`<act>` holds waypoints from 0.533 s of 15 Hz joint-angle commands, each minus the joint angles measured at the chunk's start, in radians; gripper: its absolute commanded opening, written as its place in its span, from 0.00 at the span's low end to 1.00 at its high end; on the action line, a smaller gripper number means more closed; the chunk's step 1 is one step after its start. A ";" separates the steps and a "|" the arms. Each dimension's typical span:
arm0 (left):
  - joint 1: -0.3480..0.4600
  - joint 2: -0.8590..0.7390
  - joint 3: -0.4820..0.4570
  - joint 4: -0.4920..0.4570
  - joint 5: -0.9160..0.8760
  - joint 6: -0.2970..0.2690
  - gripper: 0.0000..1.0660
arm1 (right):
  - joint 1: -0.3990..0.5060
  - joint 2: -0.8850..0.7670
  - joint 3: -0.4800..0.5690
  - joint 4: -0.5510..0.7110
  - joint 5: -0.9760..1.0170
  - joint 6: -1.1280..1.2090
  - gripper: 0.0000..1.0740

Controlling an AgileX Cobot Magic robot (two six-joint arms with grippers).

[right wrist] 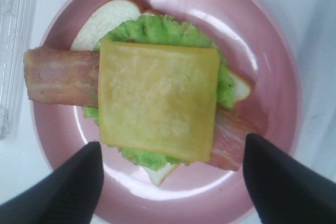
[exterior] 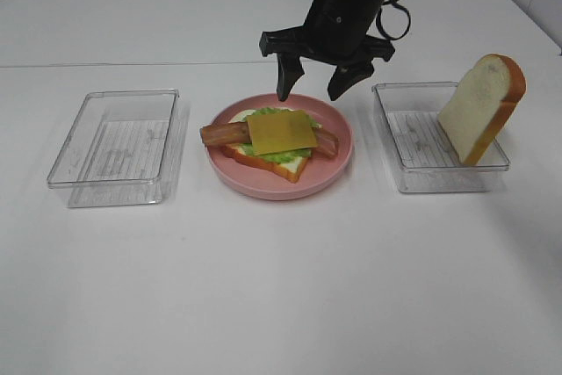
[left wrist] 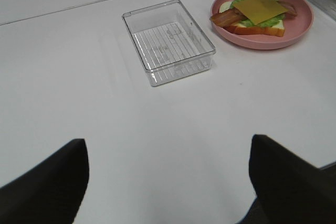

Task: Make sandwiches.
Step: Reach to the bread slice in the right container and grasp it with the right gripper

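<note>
On the pink plate lies an open stack: a bread slice, green lettuce, a bacon strip and a yellow cheese slice on top. The right wrist view shows the cheese, lettuce, bacon and plate from straight above. My right gripper hangs open and empty just above the plate's far side. A second bread slice leans upright in the right clear tray. My left gripper is open and empty, away from the plate.
An empty clear tray stands left of the plate; it also shows in the left wrist view. The white table stretches bare in front.
</note>
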 commanded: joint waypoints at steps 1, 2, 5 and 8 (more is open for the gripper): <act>-0.002 -0.020 0.006 0.000 -0.010 -0.002 0.74 | -0.013 -0.080 0.002 -0.098 0.047 0.011 0.66; -0.002 -0.020 0.006 0.000 -0.010 -0.002 0.74 | -0.023 -0.109 0.002 -0.128 0.065 0.021 0.66; -0.002 -0.020 0.006 0.000 -0.010 -0.002 0.74 | -0.102 -0.194 0.002 -0.175 0.119 0.040 0.68; -0.002 -0.020 0.006 0.000 -0.010 -0.002 0.74 | -0.246 -0.239 0.002 -0.179 0.209 0.037 0.69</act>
